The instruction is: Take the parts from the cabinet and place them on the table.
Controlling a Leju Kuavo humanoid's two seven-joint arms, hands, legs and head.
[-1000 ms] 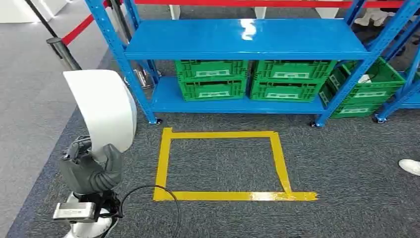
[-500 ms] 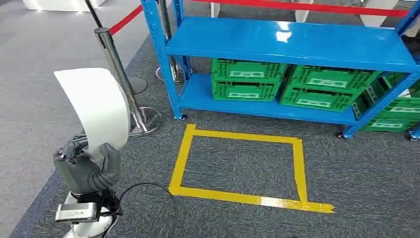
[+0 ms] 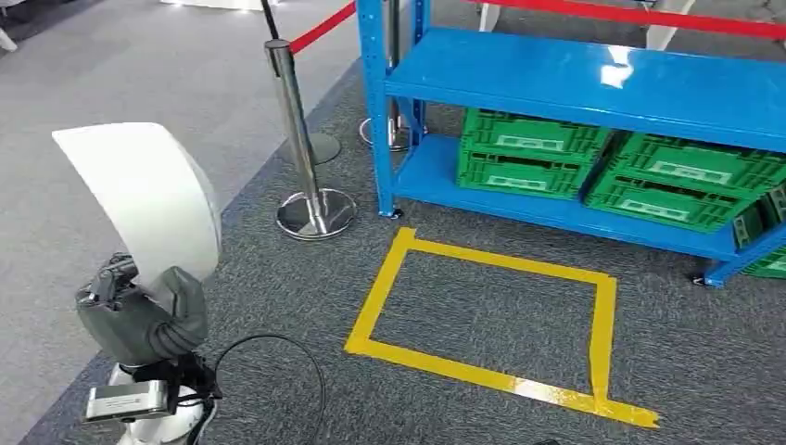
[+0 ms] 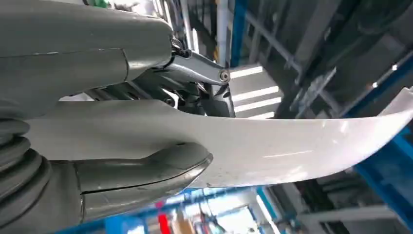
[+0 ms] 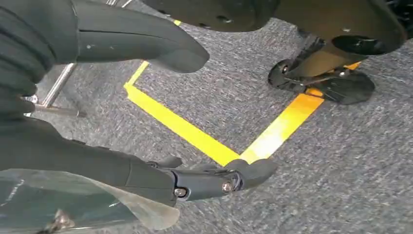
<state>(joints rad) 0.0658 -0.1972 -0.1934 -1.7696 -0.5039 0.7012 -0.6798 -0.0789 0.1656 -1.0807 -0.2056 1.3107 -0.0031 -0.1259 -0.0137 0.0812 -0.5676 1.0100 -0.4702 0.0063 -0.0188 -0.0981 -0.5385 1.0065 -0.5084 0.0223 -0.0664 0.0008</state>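
Note:
My left hand (image 3: 139, 320) grips a large white curved panel (image 3: 139, 199) by its lower end at the lower left of the head view, and the panel stands upright above the hand. In the left wrist view the thumb (image 4: 146, 170) presses on the same white panel (image 4: 292, 146), with the darker fingers behind it. Over the grey carpet, my right hand (image 5: 97, 163) hangs with thumb and fingers apart and nothing between them.
A blue shelf rack (image 3: 593, 83) with green crates (image 3: 533, 153) on its bottom shelf stands ahead on the right. A chrome stanchion (image 3: 301, 139) with a red belt stands left of it. A yellow tape square (image 3: 491, 315) marks the carpet. A black cable (image 3: 278, 371) loops beside my left arm.
The camera has turned left: rack and tape square have slid right in the picture and so has the stanchion. My left hand still holds the white panel.

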